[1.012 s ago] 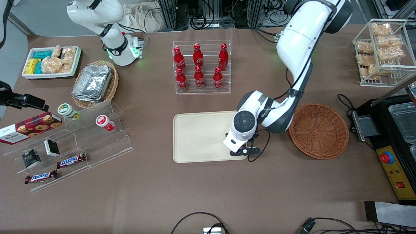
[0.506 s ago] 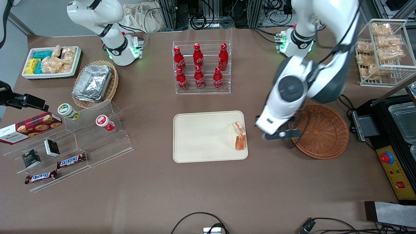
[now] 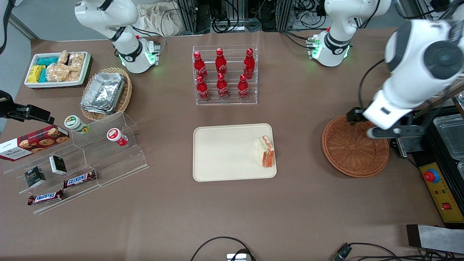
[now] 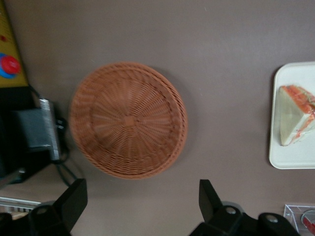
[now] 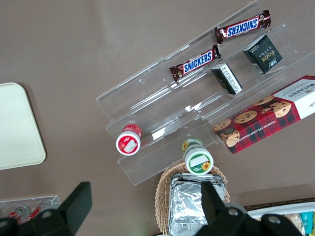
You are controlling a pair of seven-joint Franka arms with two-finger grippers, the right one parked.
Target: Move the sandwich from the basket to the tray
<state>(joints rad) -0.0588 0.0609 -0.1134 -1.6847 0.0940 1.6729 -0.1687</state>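
Note:
The sandwich (image 3: 265, 151), a pale wedge with red-orange filling, lies on the cream tray (image 3: 224, 152) near the tray edge closest to the basket. It also shows in the left wrist view as the sandwich (image 4: 294, 115) on the tray (image 4: 295, 160). The round reddish-brown basket (image 3: 355, 145) holds nothing; its weave shows as the basket (image 4: 128, 119). My left gripper (image 3: 384, 131) hangs high above the basket rim toward the working arm's end, open, with nothing between its fingers (image 4: 74, 197).
A rack of red bottles (image 3: 222, 76) stands farther from the front camera than the tray. A black machine with a red button (image 3: 431, 176) sits beside the basket. A wire rack of bagged snacks (image 3: 424, 54) stands at the working arm's end. Acrylic steps with snacks (image 3: 83, 159) lie toward the parked arm's end.
The gripper left the sandwich on the tray, then rose and swung away over the basket toward the working arm's end. The sandwich has stayed put.

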